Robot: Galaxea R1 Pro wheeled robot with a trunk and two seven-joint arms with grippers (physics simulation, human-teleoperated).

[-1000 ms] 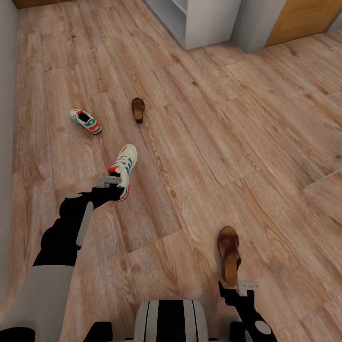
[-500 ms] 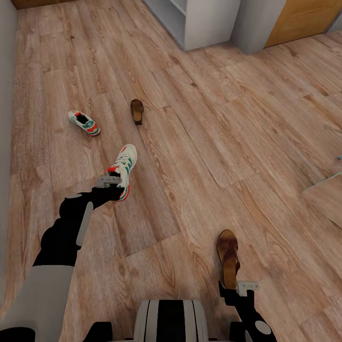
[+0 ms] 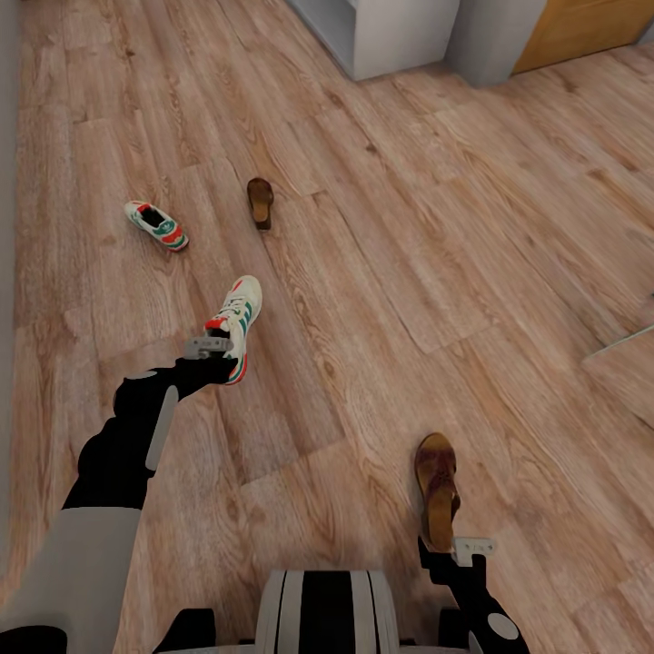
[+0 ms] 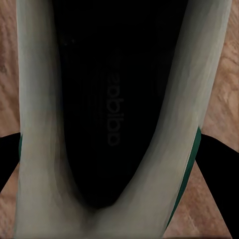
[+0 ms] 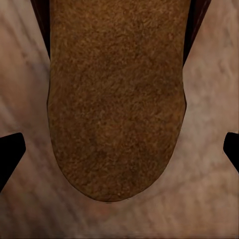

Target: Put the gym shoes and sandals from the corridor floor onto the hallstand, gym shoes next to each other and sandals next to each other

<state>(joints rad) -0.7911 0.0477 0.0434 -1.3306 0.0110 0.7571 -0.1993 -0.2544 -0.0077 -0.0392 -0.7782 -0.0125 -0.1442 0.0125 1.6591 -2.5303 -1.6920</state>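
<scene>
My left gripper [image 3: 218,350] is shut on the heel of a white gym shoe [image 3: 238,320] with teal stripes, whose dark inside shows in the left wrist view [image 4: 109,124]. My right gripper [image 3: 459,548] is open around the heel end of a brown sandal [image 3: 437,486], and the right wrist view looks onto its tan insole [image 5: 117,99]. The other gym shoe [image 3: 157,225] lies on the wood floor [image 3: 409,254] at the far left. The other sandal [image 3: 261,202] lies just right of it. The white hallstand's [image 3: 391,36] lower corner stands at the far edge.
A grey wall pillar [image 3: 490,41] and a wooden door [image 3: 590,27] stand right of the hallstand. A grey wall [image 3: 7,182] runs along the left. A pale thin edge [image 3: 627,338] crosses the floor at the right. My base [image 3: 322,609] is at the bottom.
The whole picture has shifted, so the camera moved: the floor, hallstand and lying shoes slid a little up and left. The held gym shoe kept its place in the left gripper.
</scene>
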